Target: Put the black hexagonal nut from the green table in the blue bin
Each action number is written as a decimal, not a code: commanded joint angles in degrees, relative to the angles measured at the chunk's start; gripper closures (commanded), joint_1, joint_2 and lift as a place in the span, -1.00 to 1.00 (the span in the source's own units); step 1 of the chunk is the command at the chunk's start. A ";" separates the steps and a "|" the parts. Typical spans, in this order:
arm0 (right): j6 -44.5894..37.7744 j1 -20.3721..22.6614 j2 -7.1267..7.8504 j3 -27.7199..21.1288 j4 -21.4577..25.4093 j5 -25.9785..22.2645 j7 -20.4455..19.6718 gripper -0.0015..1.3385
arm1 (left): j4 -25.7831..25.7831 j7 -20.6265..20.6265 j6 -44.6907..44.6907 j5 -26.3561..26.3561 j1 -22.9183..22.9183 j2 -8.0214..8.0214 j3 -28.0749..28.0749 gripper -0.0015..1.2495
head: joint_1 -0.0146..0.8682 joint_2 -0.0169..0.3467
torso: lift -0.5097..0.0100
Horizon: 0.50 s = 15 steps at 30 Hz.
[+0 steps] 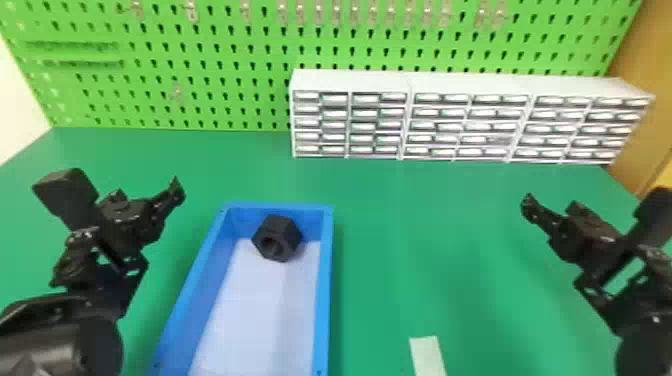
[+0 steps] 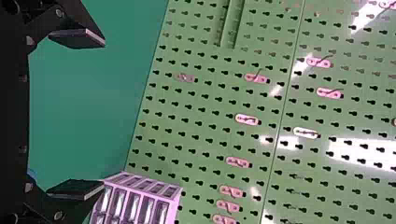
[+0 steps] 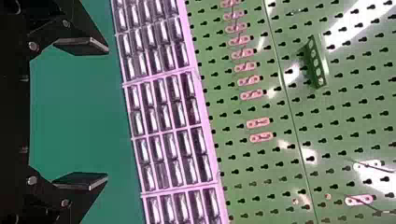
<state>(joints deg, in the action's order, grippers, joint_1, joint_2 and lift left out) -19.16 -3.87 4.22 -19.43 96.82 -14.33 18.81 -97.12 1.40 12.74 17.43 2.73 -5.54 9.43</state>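
Placement: found the black hexagonal nut (image 1: 281, 231) inside the blue bin (image 1: 326, 280), at its far end, with the hole turned towards the robot. Could not tell from the head view whether touching the far wall or just beside it. Saw the left gripper (image 2: 103, 113) spread, fingertips well apart with nothing pinched between; saw the right gripper (image 3: 108, 114) likewise spread and holding nothing. Noted both in the head view to either side, above the green table (image 1: 370, 200).

Judged the task to be done, going by the nut's spot, with no further grasp called for. Read the nut as stiff and tough, unlikely to dent or give under a firm squeeze. Could not settle the weight by eye: took it for chunky, perhaps solid metal, perhaps lighter plastic. Guessed at a fairly smooth, dull surface, safe enough on flat faces, prone to slip or twist if pinched across corners.

For any further grip, would have favoured two opposite flats, one to each side of the hole, coming from above with fingers square to the faces. Would have avoided the far face, with the bin's wall close behind and scant room for a finger. Expected the blunt corners to check rolling.
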 commanded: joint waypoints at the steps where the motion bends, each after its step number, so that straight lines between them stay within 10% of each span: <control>1: 0.00 0.00 0.00 -0.08 -0.05 0.00 0.00 -0.52 | 0.00 0.00 0.00 -0.03 0.08 0.00 -0.03 -0.67 | 0.54 -0.73 | 0.58; 15: 0.00 0.00 -0.09 0.01 -0.05 0.00 0.00 -0.52 | 0.00 0.00 0.00 -0.03 0.08 0.00 -0.12 -0.67 | 0.54 -0.73 | 0.58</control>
<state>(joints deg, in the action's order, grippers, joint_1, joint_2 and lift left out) -19.16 -3.87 4.13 -19.49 96.82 -14.33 18.81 -97.12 1.40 12.74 17.40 2.80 -5.54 9.35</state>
